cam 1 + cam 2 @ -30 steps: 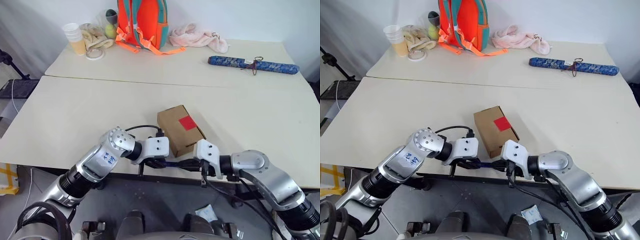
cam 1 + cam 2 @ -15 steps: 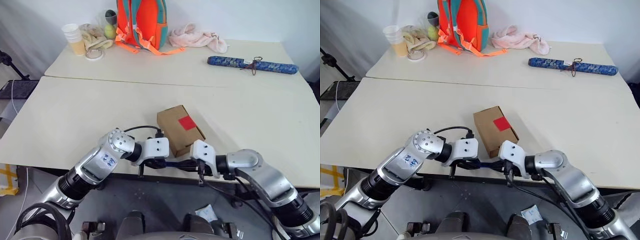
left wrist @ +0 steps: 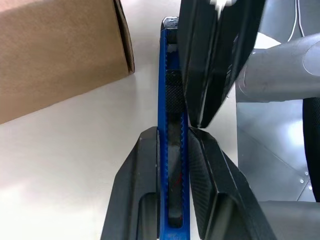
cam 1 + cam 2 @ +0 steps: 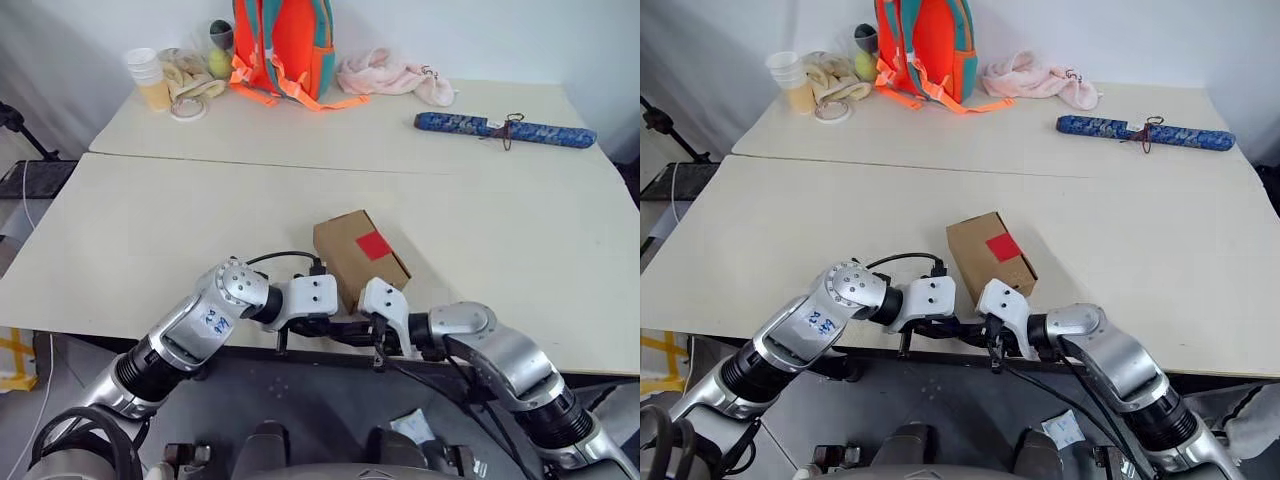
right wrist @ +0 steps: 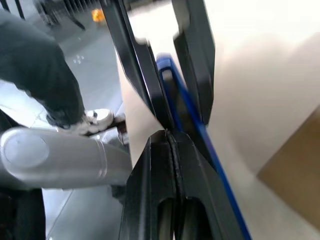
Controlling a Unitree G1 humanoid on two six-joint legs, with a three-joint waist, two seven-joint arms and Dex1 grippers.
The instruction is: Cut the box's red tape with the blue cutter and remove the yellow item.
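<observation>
**Left fingers pinching the blue cutter at the tabletop's near edge**

The left gripper (image 3: 172, 150) is clamping the blue cutter (image 3: 171, 107) between its two black fingers (image 3: 142, 170), the slim blue stick lying lengthwise in the narrow gap and pointing out past the fingertips. The right gripper (image 5: 167, 137) is pressed fully closed, its fingers (image 5: 155, 165) flat against each other and grasping nothing; its tip is sitting right against the side of the cutter, just ahead of the left fingertips. In the head views the two grippers are meeting tip to tip at the near edge of the tabletop (image 4: 150, 230), the left one (image 4: 335, 325) coming in from the left and the right one (image 4: 355, 328) from the right.

Just beyond them the box (image 4: 350, 262) is resting closed on the tabletop, turned at an angle, with the red tape (image 4: 374, 245) on its top face. Along the far edge are lying an orange backpack (image 4: 283, 40), a pink cloth (image 4: 392, 74), stacked cups (image 4: 147, 76) and a long blue patterned roll (image 4: 505, 129).
</observation>
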